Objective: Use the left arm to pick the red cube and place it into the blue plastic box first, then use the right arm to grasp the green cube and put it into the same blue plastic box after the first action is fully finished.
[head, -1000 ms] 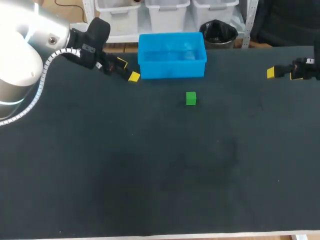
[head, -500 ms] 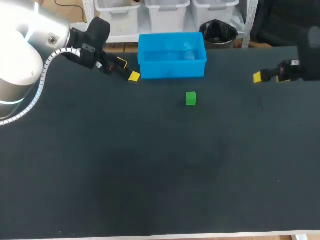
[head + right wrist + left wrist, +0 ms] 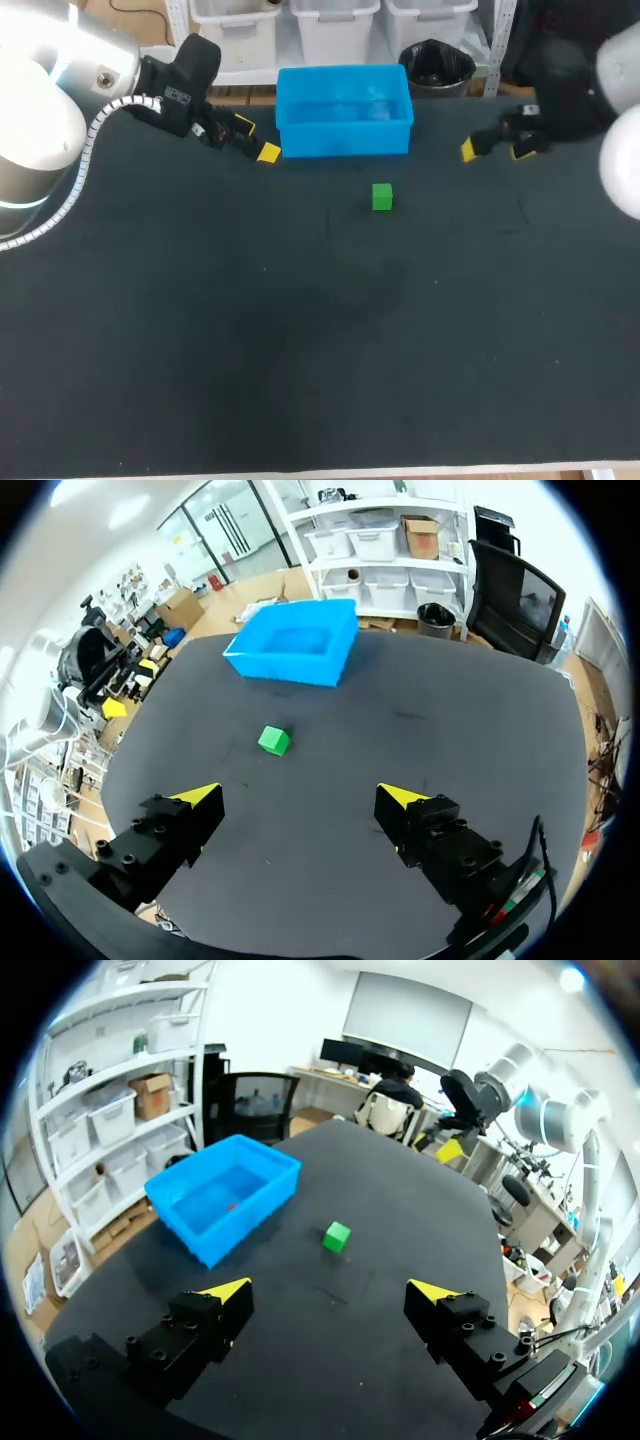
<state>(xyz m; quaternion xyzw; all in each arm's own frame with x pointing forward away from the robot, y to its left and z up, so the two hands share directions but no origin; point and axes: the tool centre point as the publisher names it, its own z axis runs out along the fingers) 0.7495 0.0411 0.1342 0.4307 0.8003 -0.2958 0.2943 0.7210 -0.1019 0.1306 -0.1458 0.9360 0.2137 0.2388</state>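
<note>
Right wrist view: cube (image 3: pixel 273 740) beyond fingers (image 3: pixel 198 800)

No text, number or sign is reading legibly in any view; a small pale tag (image 3: pixel 177 96) on the left arm (image 3: pixel 150 85) is showing only as a blur.

right gripper (image 3: pixel 494 150): has travelled inward from the right edge of the table (image 3: pixel 300 350) over the last second; now by the far edge, right of the blue plastic box (image 3: pixel 344 110).
right arm (image 3: pixel 590 90): more of it in view at the far right corner than before.
gap to green cube (image 3: pixel 382 197): narrower, not touching.
</note>
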